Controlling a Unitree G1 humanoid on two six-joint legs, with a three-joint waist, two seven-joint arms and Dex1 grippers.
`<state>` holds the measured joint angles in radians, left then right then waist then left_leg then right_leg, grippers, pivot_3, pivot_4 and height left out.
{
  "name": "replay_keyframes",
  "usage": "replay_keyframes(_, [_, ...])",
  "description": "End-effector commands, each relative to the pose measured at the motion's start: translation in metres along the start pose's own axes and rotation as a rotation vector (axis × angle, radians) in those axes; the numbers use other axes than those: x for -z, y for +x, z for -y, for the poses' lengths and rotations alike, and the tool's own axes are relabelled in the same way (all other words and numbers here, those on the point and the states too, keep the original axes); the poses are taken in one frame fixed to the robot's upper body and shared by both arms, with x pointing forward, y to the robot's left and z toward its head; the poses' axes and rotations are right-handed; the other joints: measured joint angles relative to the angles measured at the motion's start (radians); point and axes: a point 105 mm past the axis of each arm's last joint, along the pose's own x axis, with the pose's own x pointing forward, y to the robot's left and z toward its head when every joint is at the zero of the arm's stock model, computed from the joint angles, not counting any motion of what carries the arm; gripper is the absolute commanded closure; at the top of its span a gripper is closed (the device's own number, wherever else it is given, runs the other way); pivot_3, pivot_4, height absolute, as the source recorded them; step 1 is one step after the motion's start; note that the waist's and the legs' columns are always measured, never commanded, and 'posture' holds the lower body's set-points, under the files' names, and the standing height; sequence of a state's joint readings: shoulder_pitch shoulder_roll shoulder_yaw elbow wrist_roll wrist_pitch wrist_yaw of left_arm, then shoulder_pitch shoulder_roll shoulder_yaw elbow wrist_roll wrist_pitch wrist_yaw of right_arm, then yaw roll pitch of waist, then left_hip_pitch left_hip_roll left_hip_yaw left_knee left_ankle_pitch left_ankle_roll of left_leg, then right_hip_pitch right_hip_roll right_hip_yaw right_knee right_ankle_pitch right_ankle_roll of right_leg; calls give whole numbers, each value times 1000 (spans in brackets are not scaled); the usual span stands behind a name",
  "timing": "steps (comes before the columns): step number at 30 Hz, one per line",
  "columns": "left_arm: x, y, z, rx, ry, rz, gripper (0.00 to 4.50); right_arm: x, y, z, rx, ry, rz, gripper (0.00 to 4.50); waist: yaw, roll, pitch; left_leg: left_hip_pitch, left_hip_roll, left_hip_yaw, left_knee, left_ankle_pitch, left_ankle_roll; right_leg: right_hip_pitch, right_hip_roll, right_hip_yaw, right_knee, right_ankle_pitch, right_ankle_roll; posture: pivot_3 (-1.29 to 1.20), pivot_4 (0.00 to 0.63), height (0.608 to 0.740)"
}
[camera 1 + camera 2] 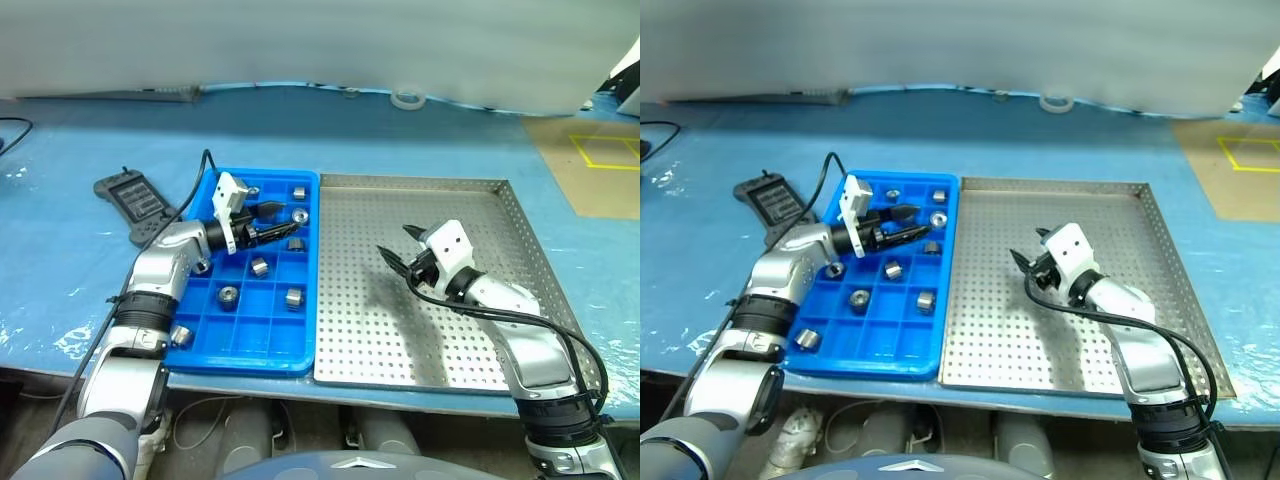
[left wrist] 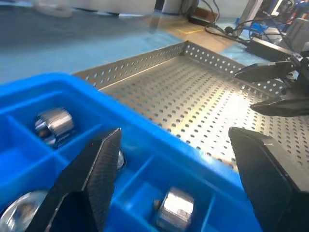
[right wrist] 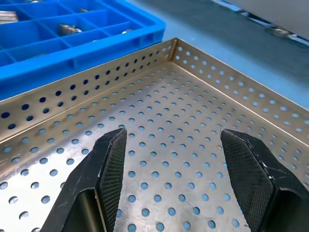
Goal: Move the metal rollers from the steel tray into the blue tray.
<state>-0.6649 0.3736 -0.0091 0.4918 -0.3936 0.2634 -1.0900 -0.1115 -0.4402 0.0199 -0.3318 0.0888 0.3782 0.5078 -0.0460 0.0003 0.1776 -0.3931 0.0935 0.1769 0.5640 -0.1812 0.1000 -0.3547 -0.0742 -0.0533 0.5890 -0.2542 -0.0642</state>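
Note:
The blue tray (image 1: 240, 362) lies left of the steel tray (image 1: 440, 340), edge to edge. Several metal rollers sit in the blue tray's compartments, among them one (image 1: 228, 297) near the front, one (image 1: 293, 296) beside it and one (image 1: 299, 192) at the back. My left gripper (image 1: 285, 222) hovers open over the blue tray's right side, pointing toward the steel tray, with nothing between its fingers (image 2: 91, 179). My right gripper (image 1: 396, 243) hangs open and empty over the steel tray's perforated floor (image 3: 193, 96), pointing toward the blue tray (image 3: 96, 43). The steel tray's floor shows bare metal.
Left of the blue tray, a black handheld controller (image 1: 135, 200) with a cable lies on the blue table cover. A white tape ring (image 1: 406, 99) sits at the table's far edge. A brown surface with yellow marking (image 1: 600, 160) lies at the far right.

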Motion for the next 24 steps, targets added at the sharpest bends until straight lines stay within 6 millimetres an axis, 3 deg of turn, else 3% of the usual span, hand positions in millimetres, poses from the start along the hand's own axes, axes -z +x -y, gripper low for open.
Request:
replay_keyframes(1, [-7, 3, 1, 21, 33, 23, 743, -15, 2, -4, 17, -40, 53, 1232, -3, 0, 0, 0, 0, 0, 0, 0, 0, 0, 0, 0, 0, 0, 0, -368, 150, 740])
replay_keyframes(12, [-5, -10, -2, -22, 36, 48, 743, -18, 6, 1, -14, -128, 37, 1232, -6, 0, 0, -4, 0, 0, 2, -1, 3, -1, 0, 0, 0, 0, 0, -276, 150, 740])
replay_keyframes(24, [-1, -32, -2, -123, 58, 70, 743, -11, 6, 5, -32, -98, 23, 1232, 34, 0, 0, -4, 0, 0, 2, -2, 3, -2, 0, -1, 0, 0, 0, -132, 150, 740])
